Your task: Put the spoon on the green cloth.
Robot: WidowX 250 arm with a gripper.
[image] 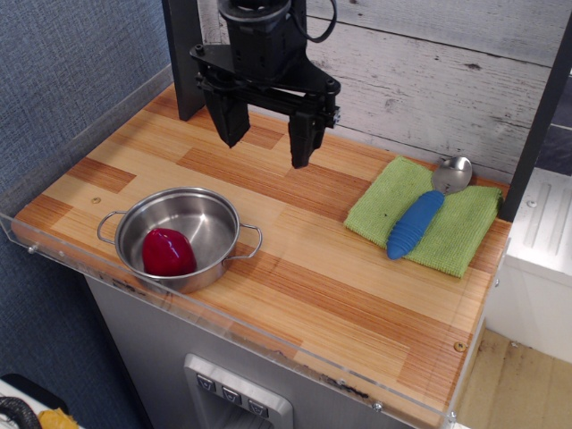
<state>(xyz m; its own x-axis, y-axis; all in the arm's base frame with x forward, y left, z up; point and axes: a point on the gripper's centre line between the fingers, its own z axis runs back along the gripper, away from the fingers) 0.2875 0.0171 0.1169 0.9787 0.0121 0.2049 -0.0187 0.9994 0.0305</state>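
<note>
The spoon lies on the green cloth at the right rear of the table. Its ribbed blue handle rests on the cloth and its silver bowl pokes over the cloth's far edge. My black gripper hangs open and empty above the table's middle rear, well left of the cloth, with its two fingers spread wide.
A steel two-handled pot stands at the front left with a red object inside. A dark post rises at the back left. A clear plastic rim lines the table's front and left edges. A plank wall stands behind.
</note>
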